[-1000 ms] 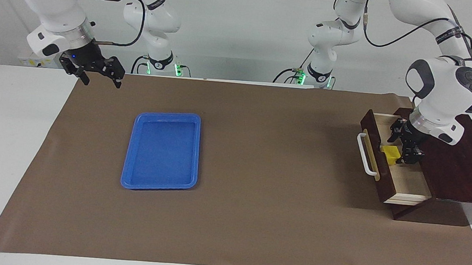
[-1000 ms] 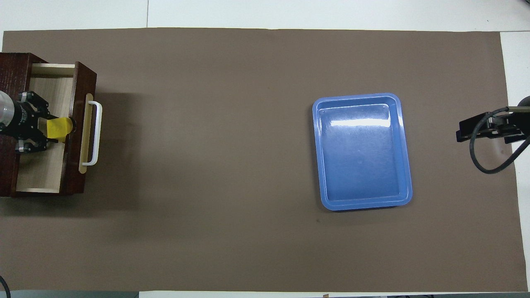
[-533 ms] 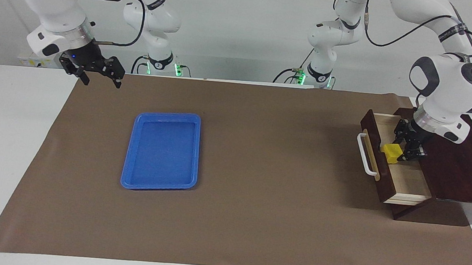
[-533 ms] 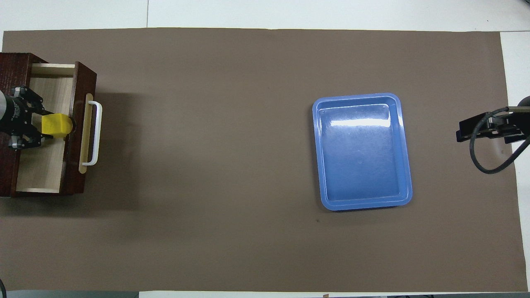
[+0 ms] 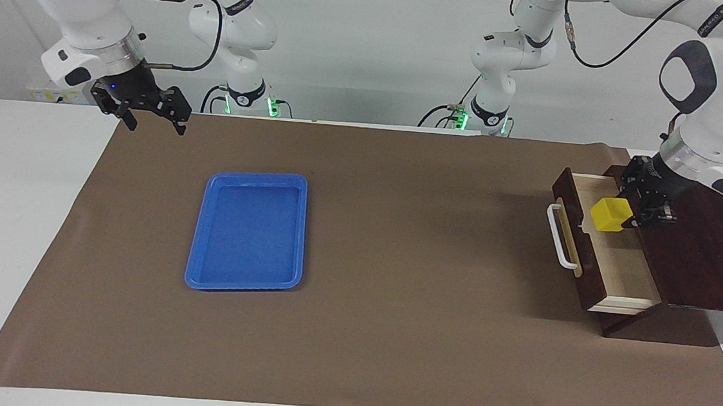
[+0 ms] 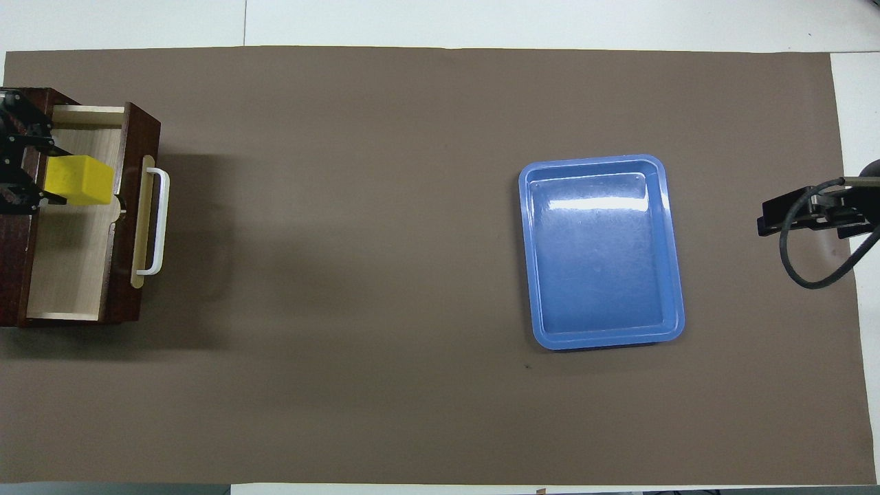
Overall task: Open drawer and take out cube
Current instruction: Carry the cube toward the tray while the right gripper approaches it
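Two arms are at the table, and only one is busy. The left gripper (image 5: 626,214) is clamped on the cube (image 5: 610,214), a small bright yellow block held up in the air over the open drawer (image 5: 620,275), clear of its pale wood floor. The drawer is pulled out of the dark wooden box (image 5: 706,256) at the left arm's end of the table, its white handle (image 5: 560,238) facing the middle of the brown mat (image 5: 393,296). From overhead the cube (image 6: 77,180) sits over the part of the drawer (image 6: 69,275) farther from the robots. The right gripper (image 5: 152,114) waits up above the mat's edge at the right arm's end, its fingers spread apart and holding nothing. A blue tray (image 5: 248,231) lies flat on the mat toward that same end, well apart from the drawer.
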Motion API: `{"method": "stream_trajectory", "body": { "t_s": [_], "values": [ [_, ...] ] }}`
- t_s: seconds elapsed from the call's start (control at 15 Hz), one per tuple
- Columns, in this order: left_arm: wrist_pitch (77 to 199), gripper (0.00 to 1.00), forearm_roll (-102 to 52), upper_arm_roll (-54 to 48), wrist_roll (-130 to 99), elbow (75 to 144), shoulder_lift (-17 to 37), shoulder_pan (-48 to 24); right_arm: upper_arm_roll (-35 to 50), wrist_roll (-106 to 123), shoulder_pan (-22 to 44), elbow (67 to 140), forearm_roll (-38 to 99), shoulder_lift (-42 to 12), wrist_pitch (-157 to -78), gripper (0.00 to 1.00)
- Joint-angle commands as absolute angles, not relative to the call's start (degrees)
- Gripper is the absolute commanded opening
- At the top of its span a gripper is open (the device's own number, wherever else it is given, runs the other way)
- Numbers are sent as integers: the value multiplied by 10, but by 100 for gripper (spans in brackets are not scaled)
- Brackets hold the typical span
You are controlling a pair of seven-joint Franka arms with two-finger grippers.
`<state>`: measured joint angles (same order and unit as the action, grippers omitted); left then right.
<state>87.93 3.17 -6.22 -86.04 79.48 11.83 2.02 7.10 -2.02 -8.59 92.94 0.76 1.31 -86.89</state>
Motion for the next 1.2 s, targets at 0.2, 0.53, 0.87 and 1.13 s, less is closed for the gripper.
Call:
{"method": "stream_trajectory", "body": {
  "t_s": [0.2,0.53,0.87,1.13],
  "values": [
    [894,0,6,-57,-1038,793,123,-126,76,-66,-97,978,41,41,-874,100],
    [939,0,-5,-58,-1128,840,123,-226,75,-265,-100,1106,179,85,-939,100],
    [1015,0,-15,-57,-1220,889,124,-268,76,-538,-64,1109,290,8,-1025,100],
    [1027,0,-15,-57,-1230,901,125,-277,76,-669,-16,1109,363,-51,-1097,100]
  ]
}}
